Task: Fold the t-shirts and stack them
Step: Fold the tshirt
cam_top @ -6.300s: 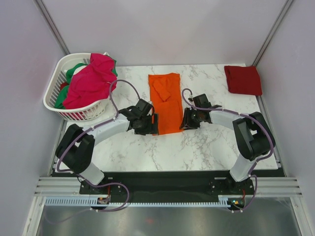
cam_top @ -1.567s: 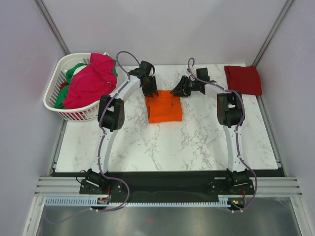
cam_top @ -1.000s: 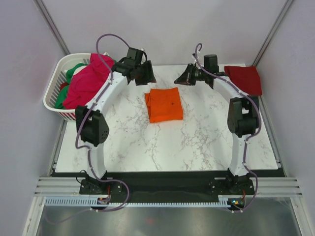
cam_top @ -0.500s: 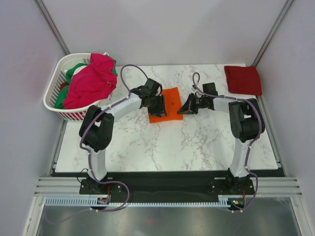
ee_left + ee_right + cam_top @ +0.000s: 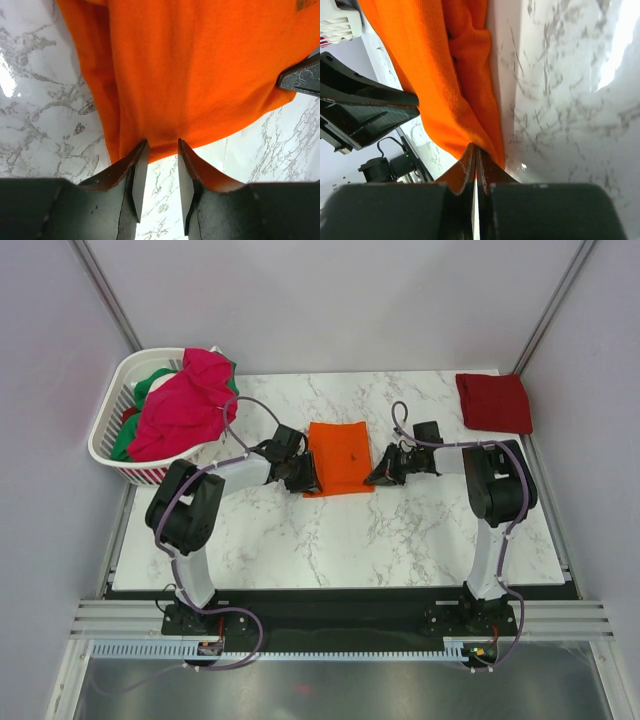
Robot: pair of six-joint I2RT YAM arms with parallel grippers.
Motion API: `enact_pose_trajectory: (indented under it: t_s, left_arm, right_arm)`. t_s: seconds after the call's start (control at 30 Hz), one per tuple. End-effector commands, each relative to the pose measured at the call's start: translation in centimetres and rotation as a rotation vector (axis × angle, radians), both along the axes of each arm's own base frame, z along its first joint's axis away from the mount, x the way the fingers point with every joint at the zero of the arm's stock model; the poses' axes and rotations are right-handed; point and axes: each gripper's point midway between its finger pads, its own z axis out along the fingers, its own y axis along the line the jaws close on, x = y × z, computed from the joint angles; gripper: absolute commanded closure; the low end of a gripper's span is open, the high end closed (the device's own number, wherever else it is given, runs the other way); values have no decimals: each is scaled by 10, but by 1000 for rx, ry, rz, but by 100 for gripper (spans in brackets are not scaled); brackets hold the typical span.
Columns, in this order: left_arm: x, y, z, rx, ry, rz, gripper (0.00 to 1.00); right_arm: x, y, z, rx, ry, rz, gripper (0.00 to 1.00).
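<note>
Orange shirt: folded to a rectangle, flat near the middle of the table. Left gripper sits at its near-left corner, fingers a narrow gap apart and straddling the near hem, nothing clamped. Right gripper sits at the near-right corner, fingers pressed together, tips touching the cloth edge; whether a fold is pinched, cannot tell. Dark red shirt lies folded at the far-right corner. Pink shirt is heaped in the basket at the far-left corner, mostly hiding the green shirt.
</note>
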Motion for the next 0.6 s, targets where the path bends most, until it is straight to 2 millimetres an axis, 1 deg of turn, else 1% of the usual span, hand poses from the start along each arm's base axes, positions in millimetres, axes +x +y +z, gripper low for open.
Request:
enact_pose_trajectory:
  t_s: [0.0, 0.03, 0.07, 0.1, 0.13, 0.17, 0.2, 0.23, 0.27, 0.3, 0.33, 0.4, 0.43, 0.5, 0.53, 0.57]
  left_arm:
    - [-27, 43, -44, 168, 90, 50, 60]
    - [-28, 44, -44, 166, 90, 47, 60]
    - [-28, 43, -43, 163, 85, 42, 60]
    - [-27, 41, -40, 151, 81, 36, 60]
    - [-22, 37, -30, 133, 60, 29, 59]
    - [-20, 34, -23, 118, 46, 21, 59]
    - [-15, 27, -13, 92, 24, 4, 58]
    - [-13, 25, -3, 77, 11, -1, 55]
    - [-11, 22, 4, 64, 3, -11, 53]
    - [-6, 16, 17, 44, -15, -20, 50]
    - [-8, 15, 27, 39, -15, -26, 44]
    - [1, 10, 48, 13, -67, -26, 44]
    - [4, 9, 70, -12, -116, -25, 44]
    - [4, 8, 95, -40, -173, -24, 44]
    - [5, 8, 108, -55, -201, -23, 44]
    - [6, 8, 131, -81, -253, -22, 44]
  right_arm:
    - [-8, -31, -27, -162, 16, -62, 94]
    - [-7, -31, -17, -165, -8, -61, 88]
    - [-6, -31, -9, -164, -29, -59, 70]
    - [-3, -30, 1, -163, -52, -55, 58]
    - [5, -28, 25, -154, -116, -52, 47]
    - [3, -28, 35, -162, -128, -32, 34]
    - [6, -28, 46, -162, -150, -30, 30]
    - [14, -28, 69, -156, -203, -33, 27]
    - [14, -28, 77, -161, -208, -31, 24]
    - [15, -28, 84, -160, -219, -31, 23]
    - [18, -27, 94, -156, -238, -33, 21]
    - [21, -28, 96, -164, -245, -38, 19]
    - [23, -28, 92, -167, -233, -39, 19]
    - [25, -29, 82, -174, -212, -43, 18]
    - [24, -28, 71, -178, -181, -44, 18]
    - [24, -28, 66, -179, -171, -47, 18]
